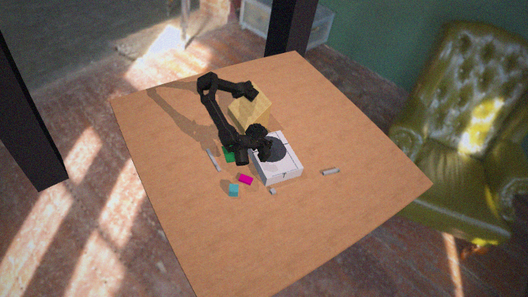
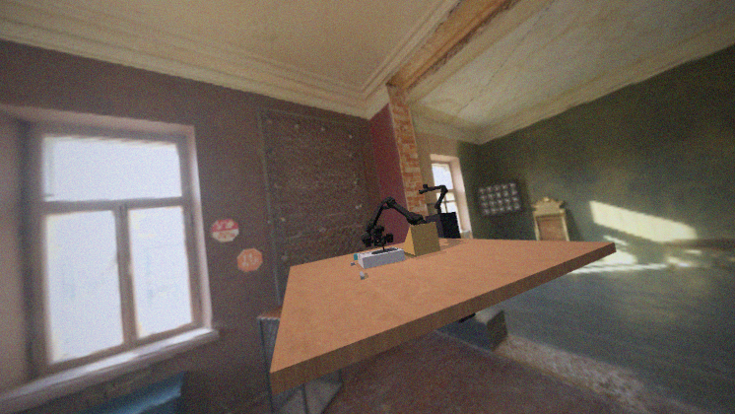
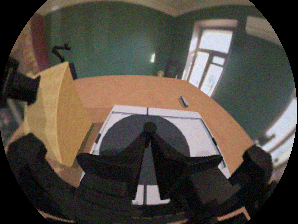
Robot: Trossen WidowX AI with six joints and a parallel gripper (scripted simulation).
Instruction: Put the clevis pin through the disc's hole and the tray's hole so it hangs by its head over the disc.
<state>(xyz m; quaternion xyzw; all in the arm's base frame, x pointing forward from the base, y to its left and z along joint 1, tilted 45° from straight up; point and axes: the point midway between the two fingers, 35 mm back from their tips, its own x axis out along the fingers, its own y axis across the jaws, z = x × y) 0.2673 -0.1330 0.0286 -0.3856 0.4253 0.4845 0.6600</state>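
Over the white, shallow box-shaped steel tray (image 1: 286,173) (image 2: 382,257) (image 3: 205,135), left part first, the black jaws (image 1: 266,146) (image 2: 382,248) pinch what is probably the steel pin, itself hard to make out; rightward spreads the flat dark grey aluminium disc (image 1: 279,149) (image 3: 172,137). Threading seems in hand; next, align, lower, release.

The wide, thin, dark grey aluminium disc (image 1: 279,149) (image 2: 378,252) (image 3: 120,139) looks flat within the far part of the pale, rectangular, rimmed steel tray (image 1: 294,167) (image 2: 382,258) (image 3: 203,137), which sits level on the table. The steel clevis pin (image 3: 150,127) is gripped by the gripper (image 1: 266,148) (image 2: 383,246) (image 3: 148,133) over the disc, its round head looking dark; its shank and both holes are hidden.
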